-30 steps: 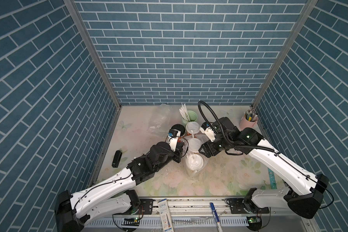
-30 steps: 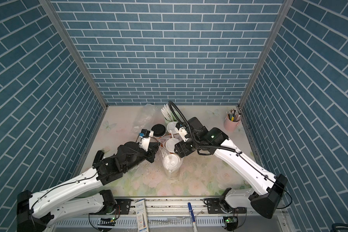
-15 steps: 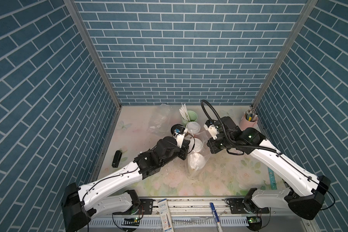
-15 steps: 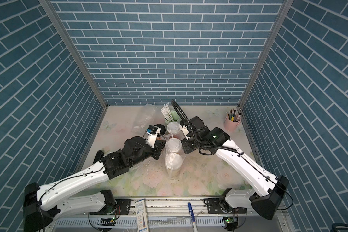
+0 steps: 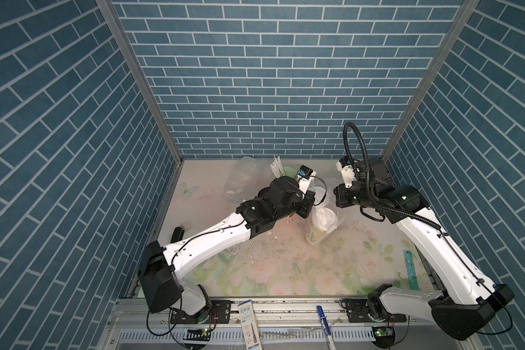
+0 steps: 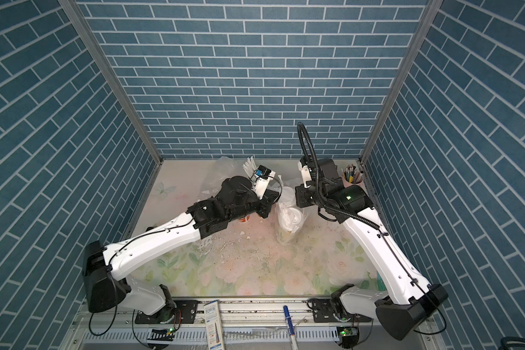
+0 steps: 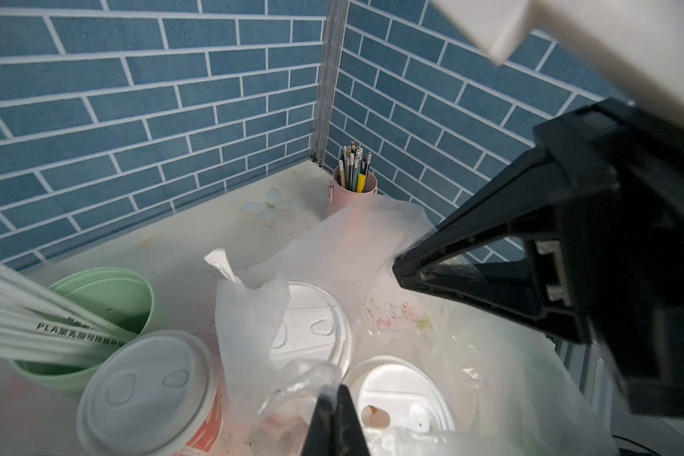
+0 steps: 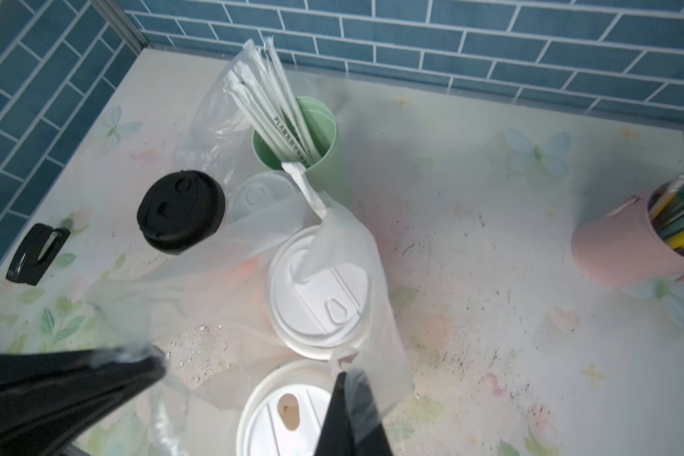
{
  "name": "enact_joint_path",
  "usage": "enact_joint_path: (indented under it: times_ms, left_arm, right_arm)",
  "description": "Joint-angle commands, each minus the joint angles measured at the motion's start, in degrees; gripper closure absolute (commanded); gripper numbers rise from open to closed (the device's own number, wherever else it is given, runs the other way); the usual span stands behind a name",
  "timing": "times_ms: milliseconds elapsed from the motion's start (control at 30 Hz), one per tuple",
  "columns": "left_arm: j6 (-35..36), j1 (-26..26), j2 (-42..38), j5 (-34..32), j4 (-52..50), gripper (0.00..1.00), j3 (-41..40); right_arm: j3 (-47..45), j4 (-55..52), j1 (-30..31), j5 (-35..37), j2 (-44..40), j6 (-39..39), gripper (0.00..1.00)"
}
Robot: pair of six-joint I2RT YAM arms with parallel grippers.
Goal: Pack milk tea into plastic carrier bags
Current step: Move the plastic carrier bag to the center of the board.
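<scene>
– Left wrist view first: how do the jaws of the left gripper [image 7: 334, 410] stand?
– Pressed together, pinching a fold of the clear carrier bag [image 7: 348, 244] near its mouth.
– And the right gripper [image 8: 344, 410]?
– The right wrist view shows its jaws closed too, with the bag's film caught between them, across the mouth from the left one.
– Where is the milk tea?
– Two cups stand upright inside that bag, close side by side. One is the plain-lidded cup [image 8: 324, 300], with a loose bag handle drooping over its white lid. The other is the sip-hole cup [image 8: 285, 410], whose white lid shows an open hole.
– The rest?
– Outside the bag. The black-lidded cup [image 8: 180, 211] stands just beside it, and the third white-lidded cup [image 8: 255, 195] is between that one and the mint-green straw cup [image 8: 324, 130].
– The spare bag?
– The second bag [image 5: 243, 175] lies crumpled near the back wall, beside the straw cup.
– And from above?
– In both top views the held bag is over the middle of the floral table [image 5: 285, 266], between the two grippers. Whether its bottom rests on the table, I cannot tell.
</scene>
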Motion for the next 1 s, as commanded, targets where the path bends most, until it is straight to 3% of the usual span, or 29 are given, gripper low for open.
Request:
enact_joint_path:
  times_ms: [0,233,667,967]
  left_arm:
    - [1.94,2.63,4.49,3.83,-2.09,1.0,6.44]
    - [2.95,7.25,16.26,9.63,-4.58,1.0,20.5]
    - [2.79,14.3,37.59,17.82,-8.72,1.0,45.96]
    - [0.88,16.31,42.39,19.15,-8.5,1.0,50.96]
  right_arm:
    - [3.42,3.44,-2.76,-0.97,2.66,-3.26,1.0]
    - [6.71,7.94,-9.48,-5.58,8.58,-6.77,1.0]
    - [19.61,11.29,-19.14,-16.74,27.39,-8.38,1.0]
    - [25.34,9.02,-20.7,-18.35,34.26,-8.39,1.0]
